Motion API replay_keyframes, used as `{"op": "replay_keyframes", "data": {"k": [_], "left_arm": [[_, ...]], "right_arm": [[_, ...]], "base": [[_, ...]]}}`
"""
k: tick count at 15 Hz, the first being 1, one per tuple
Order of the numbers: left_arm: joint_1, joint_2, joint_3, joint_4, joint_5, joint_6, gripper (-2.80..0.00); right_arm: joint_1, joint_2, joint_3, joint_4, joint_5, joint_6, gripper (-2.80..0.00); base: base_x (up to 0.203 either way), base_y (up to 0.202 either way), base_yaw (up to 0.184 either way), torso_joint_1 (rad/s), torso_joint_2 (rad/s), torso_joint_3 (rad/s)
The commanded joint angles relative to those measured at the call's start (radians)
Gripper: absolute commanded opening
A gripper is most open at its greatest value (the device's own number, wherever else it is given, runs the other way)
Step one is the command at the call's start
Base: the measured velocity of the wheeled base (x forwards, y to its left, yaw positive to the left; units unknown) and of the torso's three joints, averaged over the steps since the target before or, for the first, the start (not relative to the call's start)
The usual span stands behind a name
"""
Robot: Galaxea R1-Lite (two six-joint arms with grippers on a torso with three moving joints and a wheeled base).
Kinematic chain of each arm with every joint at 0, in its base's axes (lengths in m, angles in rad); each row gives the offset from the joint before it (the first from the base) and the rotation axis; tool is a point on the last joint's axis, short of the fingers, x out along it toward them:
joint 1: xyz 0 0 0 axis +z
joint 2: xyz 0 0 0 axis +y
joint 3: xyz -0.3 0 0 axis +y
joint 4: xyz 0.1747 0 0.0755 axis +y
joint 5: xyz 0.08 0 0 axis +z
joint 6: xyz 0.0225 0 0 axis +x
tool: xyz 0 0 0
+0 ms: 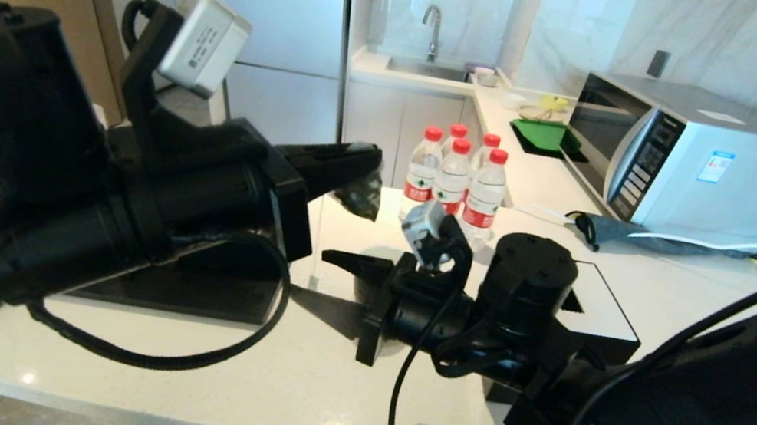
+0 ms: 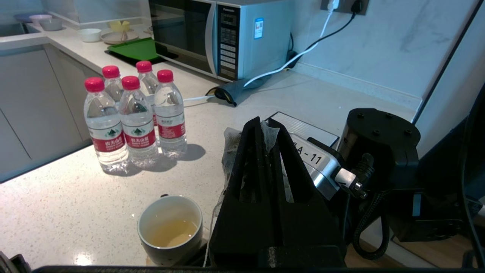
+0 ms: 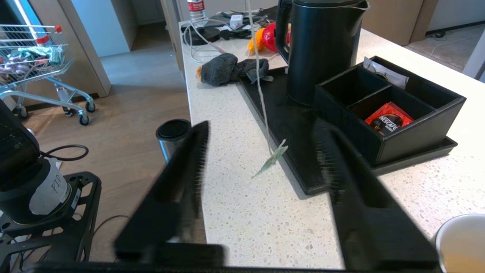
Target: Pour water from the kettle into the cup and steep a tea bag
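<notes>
clearly the steeping step is in hand: the left hand is clamped shut on the tea bag, whose mesh shows between and beside its fingers, held up in the air with the cup below it at about seven o'clock in the left wrist view. the cup already holds pale yellowish liquid, so pouring looks done. the bag's string hangs down, ending in the small tag, right between the fingers of the right hand, which stand apart around it without touching. next, by my judgement, the right hand must pinch that thin swinging string or tag cleanly, or the left must lower the bag into the cup; either asks for a careful aim.

outward, the kettle stands on a black tray at twelve o'clock from the right hand, beside a black divided box holding a red packet marked "nescafe". on the table, five red-capped water bottles carry red labels with chinese writing; the microwave reads "panasonic".
</notes>
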Motion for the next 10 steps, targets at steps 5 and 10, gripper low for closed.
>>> {"op": "replay_keyframes", "data": {"k": [5,10], "left_arm": [[0.0,0.001,0.0,-0.005,-0.001,-0.001,-2.8],[0.0,0.003,0.001,-0.007,-0.004,-0.001,-2.8]], "right_arm": [[0.001,-0.007,0.0,-0.007,0.003,0.002,-2.8],[0.001,-0.007,-0.001,-0.007,0.003,0.002,-2.8]], "base": [[0.0,0.0,0.0,0.0,0.0,0.0],[0.0,0.0,0.0,0.0,0.0,0.0]]}}
